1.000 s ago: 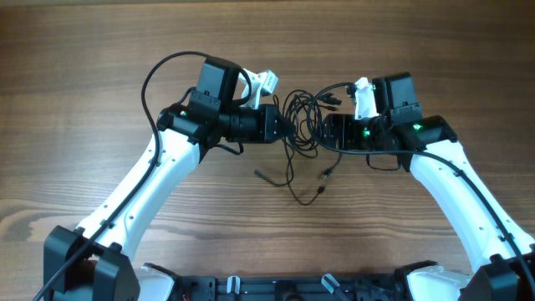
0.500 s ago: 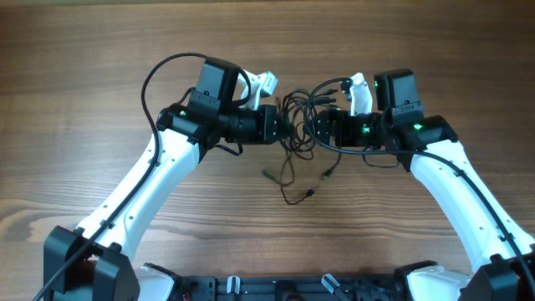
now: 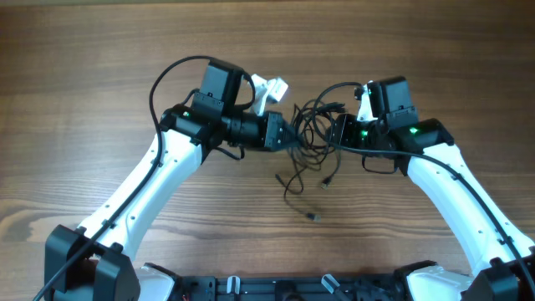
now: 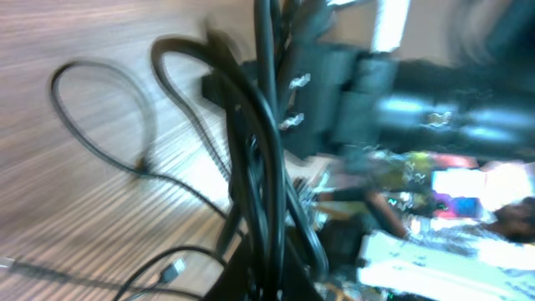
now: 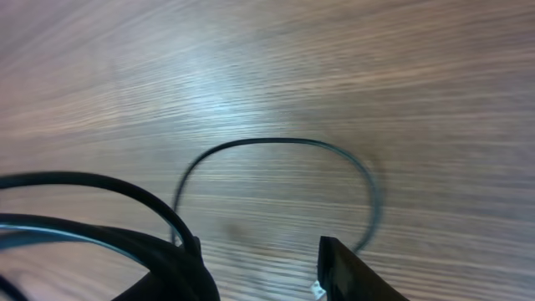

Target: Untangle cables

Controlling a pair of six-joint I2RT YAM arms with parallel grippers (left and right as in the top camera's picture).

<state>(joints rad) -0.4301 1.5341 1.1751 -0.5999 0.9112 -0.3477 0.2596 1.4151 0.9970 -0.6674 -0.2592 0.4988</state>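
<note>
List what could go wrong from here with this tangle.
The cables are bunched between the left gripper and right gripper; pulling apart may tighten the tangle. Strands drape against a right finger and could snag. A loose plug end hangs above the table and might catch.

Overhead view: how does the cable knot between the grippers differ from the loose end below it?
The cable knot is many crossing loops; the loose end is one strand. The knot sits between the left gripper and right gripper; the loose end hangs alone above the table. Both are thin, black.
</note>
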